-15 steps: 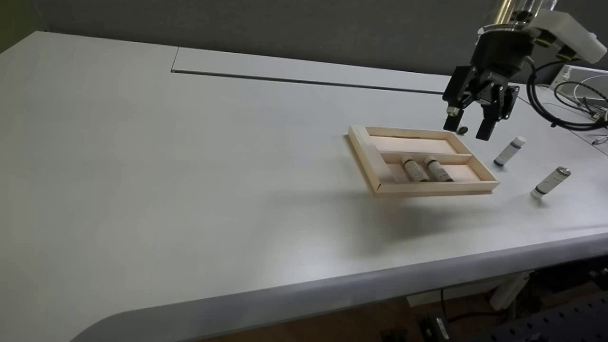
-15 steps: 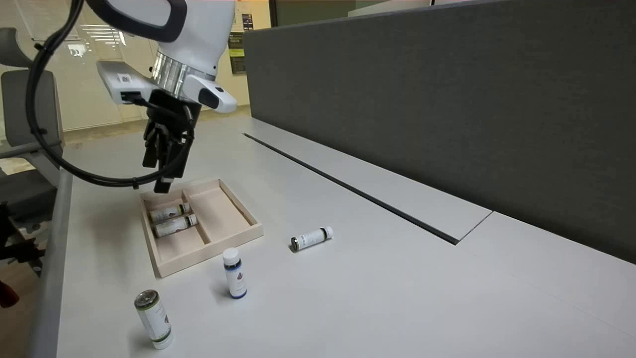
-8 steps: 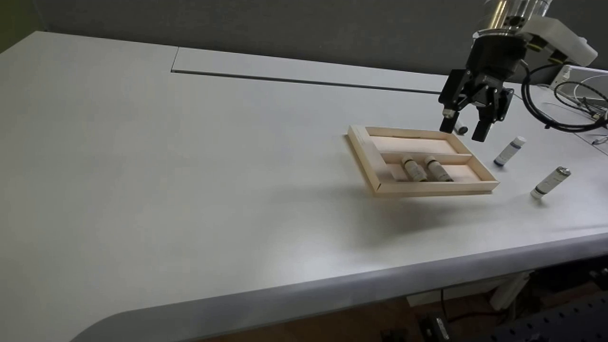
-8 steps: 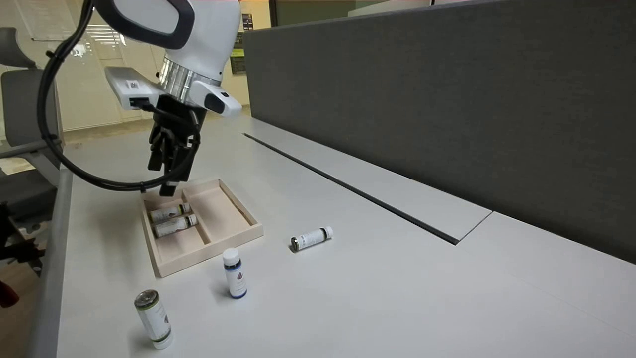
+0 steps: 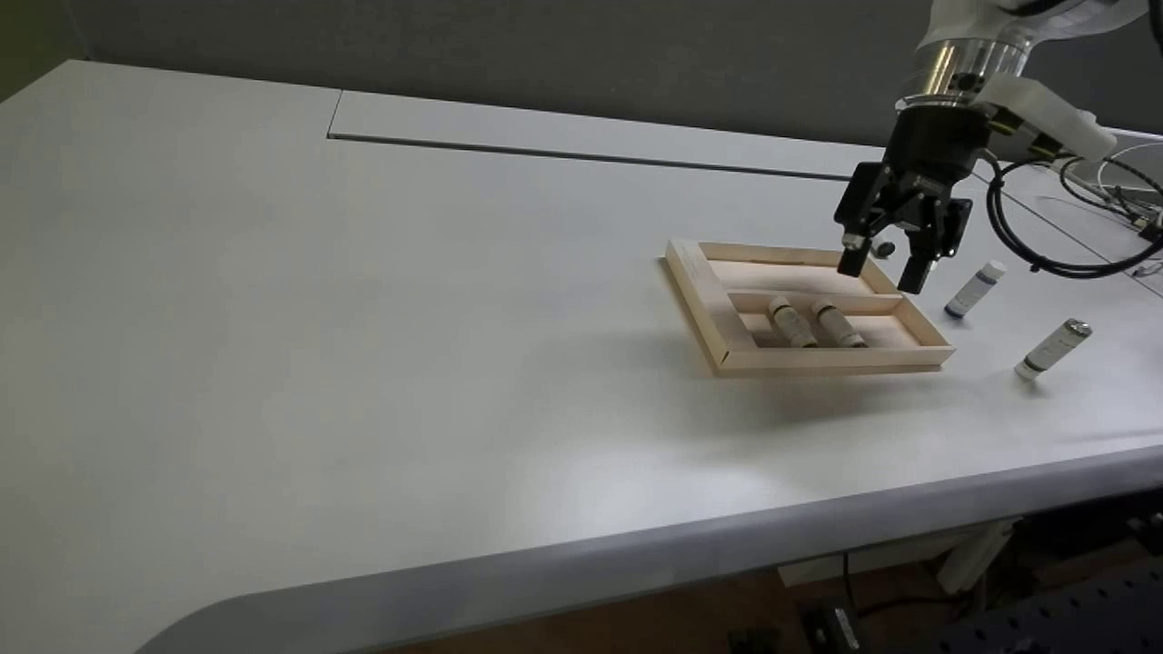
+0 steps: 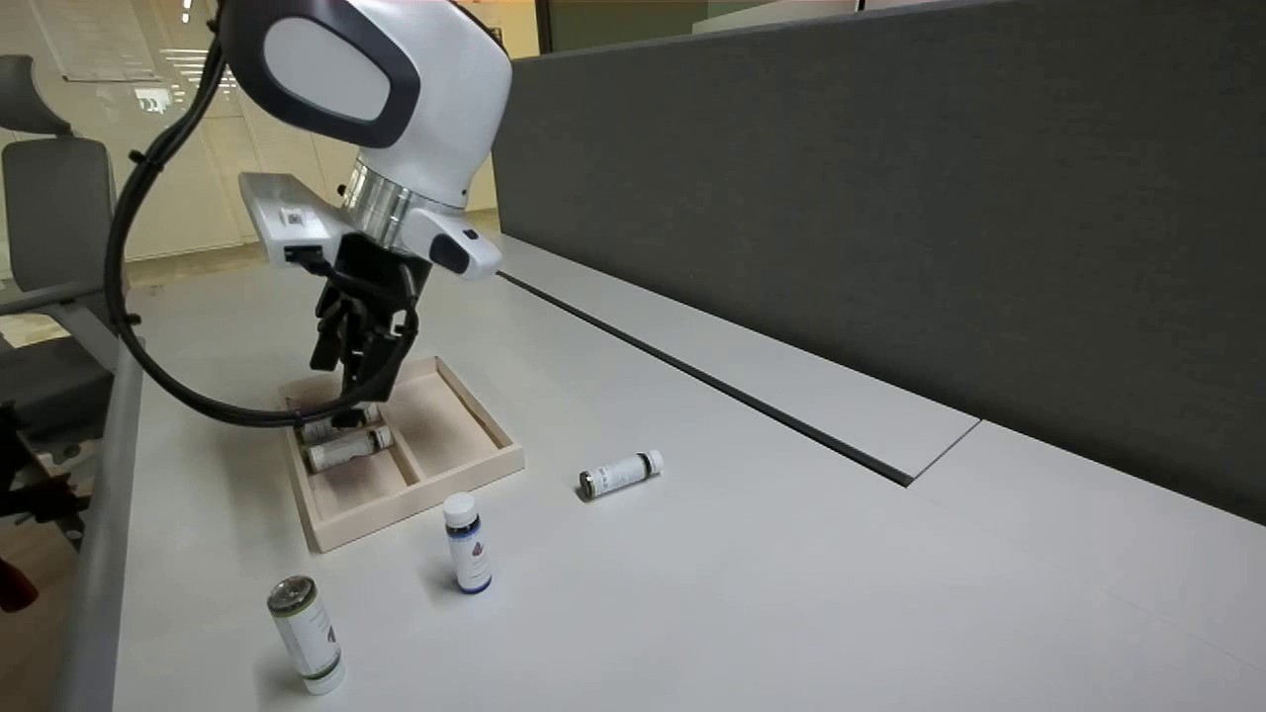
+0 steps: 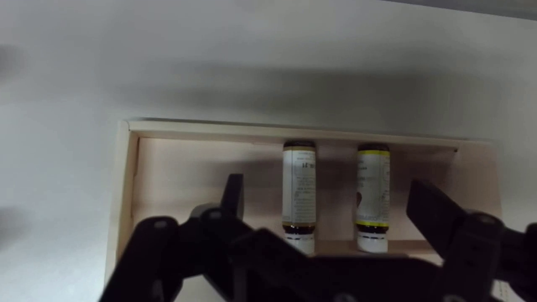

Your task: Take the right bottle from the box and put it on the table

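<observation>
Wooden and divided, the box [image 7: 209, 128] holds, side by side, the tan-banded bottle [image 7: 299, 188] and the yellow-banded bottle [image 7: 373, 193], either possibly the right one; the gripper [image 5: 882, 271], spread wide and holding nothing, should centre over one and descend clear of its neighbour before closing.

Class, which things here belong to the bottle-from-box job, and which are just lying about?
Job:
gripper
box
table
yellow-banded bottle or brown-banded bottle (which is "right" differs by view)

Lying about:
blue-banded bottle
green-banded bottle
bottle lying on the table
chair
</observation>
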You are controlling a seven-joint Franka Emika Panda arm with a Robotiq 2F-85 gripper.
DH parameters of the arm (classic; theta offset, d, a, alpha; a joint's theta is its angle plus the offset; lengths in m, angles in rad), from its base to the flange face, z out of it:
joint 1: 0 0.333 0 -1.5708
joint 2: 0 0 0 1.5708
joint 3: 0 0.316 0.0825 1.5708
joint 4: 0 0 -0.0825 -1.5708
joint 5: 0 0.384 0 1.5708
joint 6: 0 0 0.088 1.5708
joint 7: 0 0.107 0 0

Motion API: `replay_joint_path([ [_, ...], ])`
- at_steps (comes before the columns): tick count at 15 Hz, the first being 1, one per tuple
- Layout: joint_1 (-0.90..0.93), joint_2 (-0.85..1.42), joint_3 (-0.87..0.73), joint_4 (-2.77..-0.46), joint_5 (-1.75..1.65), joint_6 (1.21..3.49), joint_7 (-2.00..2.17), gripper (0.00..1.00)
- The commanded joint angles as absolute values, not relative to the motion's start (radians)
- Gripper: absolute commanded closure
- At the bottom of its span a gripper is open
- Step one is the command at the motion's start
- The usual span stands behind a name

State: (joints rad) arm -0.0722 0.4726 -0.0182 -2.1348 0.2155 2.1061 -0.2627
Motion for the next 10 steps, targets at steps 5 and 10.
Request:
replay_joint_path([
  [5,-0.103,0.609,0.009,-2.009,0.199,2.065,-0.254,0.0],
  [10,-0.091,0.66,0.02,-1.974,0.184,2.058,-0.242,0.0],
])
